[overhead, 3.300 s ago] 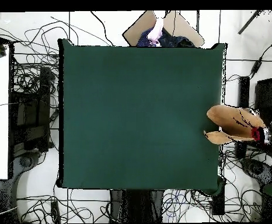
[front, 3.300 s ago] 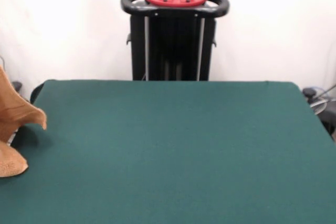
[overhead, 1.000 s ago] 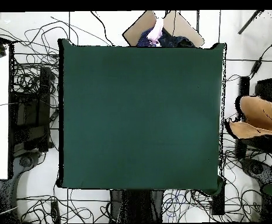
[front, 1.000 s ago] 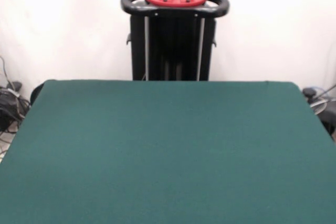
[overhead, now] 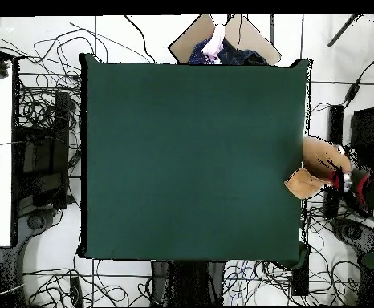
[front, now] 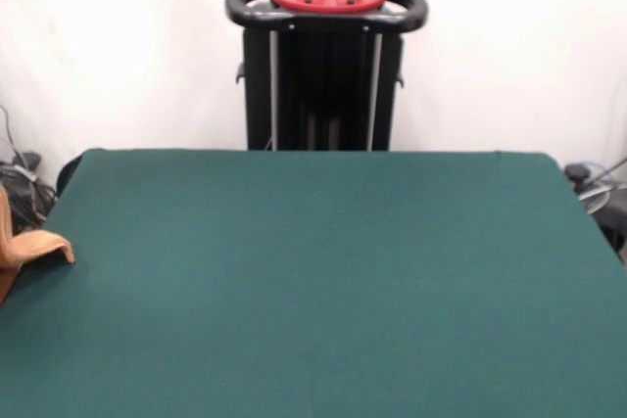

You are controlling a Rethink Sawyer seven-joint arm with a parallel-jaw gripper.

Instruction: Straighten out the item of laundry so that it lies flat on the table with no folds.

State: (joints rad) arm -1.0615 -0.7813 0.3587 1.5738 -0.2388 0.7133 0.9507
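The orange-tan towel [overhead: 312,170] is bunched and folded at the right edge of the dark green table [overhead: 190,160] in the overhead view, partly over the edge. The robot's red-and-black arm [overhead: 368,191] reaches to it from the right. In the front view only a folded corner of the towel [front: 34,247] shows at the left edge, resting on the table [front: 323,281]. No gripper and no arm show in the front view. No care label shows.
The robot's black pedestal with its red base [front: 326,7] stands behind the table's far side. Tangled cables [overhead: 42,152] and equipment lie on the floor around the table. An open cardboard box with cloths shows at the overhead view's top edge.
The towel has come in from off the table's side to its edge; its corner now shows in the front view, where the table was bare before.
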